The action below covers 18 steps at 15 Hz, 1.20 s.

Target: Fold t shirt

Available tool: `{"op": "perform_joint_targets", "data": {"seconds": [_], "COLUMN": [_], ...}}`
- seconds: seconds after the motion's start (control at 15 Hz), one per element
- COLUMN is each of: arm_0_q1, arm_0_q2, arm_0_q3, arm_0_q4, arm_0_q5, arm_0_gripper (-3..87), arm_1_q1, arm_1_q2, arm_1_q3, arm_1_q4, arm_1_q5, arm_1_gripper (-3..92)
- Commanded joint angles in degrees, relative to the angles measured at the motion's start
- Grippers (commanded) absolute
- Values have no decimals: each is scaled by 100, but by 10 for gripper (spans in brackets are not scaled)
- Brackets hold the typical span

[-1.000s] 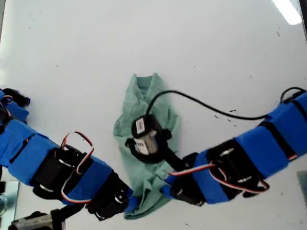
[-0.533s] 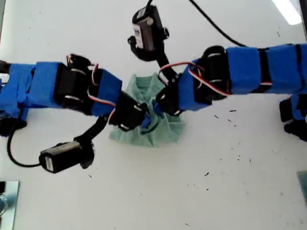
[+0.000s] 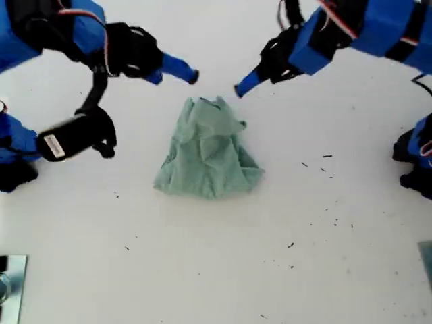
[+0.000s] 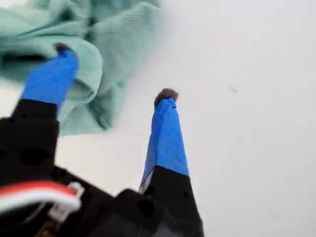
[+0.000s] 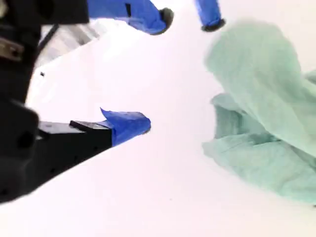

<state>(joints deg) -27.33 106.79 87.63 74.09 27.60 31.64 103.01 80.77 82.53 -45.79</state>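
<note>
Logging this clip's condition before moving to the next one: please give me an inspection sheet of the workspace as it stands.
Surface: white table, bare apart from the shirt.
Job's things: t shirt, loosely folded over on itself, somewhat wrinkled, not flat or neatly folded.
Clutter: small dark specks on the table.
Grippers: my first pincer open, holding nothing; my second pincer open, clear of the cloth.
Cables: black lead running to the wrist camera.
Surroundings: metallic object at the exterior view's lower left corner, unclear what.
</note>
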Motion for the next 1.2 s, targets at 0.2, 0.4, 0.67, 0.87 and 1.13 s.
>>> {"op": "perform_joint_targets", "data": {"seconds": [0.2,0.4,0.67,0.87,1.13], "arm_0_q1": [0,1125,1556,2083,2733], "arm_0_q2": [4157,6179,9729,9967,9967], "arm_0_q3": [4808,7022,9791,9800,9800], "arm_0_q4": [-1740,-2522,-2224,-1477,-1485], "arm_0_q5": [-404,-1459,-2725,-2268,-2232], "arm_0_gripper": [216,175,146,162,161], "arm_1_q1": [633,-466,-1160,-1195,-923], "arm_1_q2": [4896,6899,9677,9765,9756], "arm_1_q3": [4421,6706,9079,9756,9747], "arm_1_q4": [-88,-316,-817,-694,-659], "arm_1_q5": [712,1679,2470,2927,817], "arm_1_gripper": [252,256,225,214,196]}}
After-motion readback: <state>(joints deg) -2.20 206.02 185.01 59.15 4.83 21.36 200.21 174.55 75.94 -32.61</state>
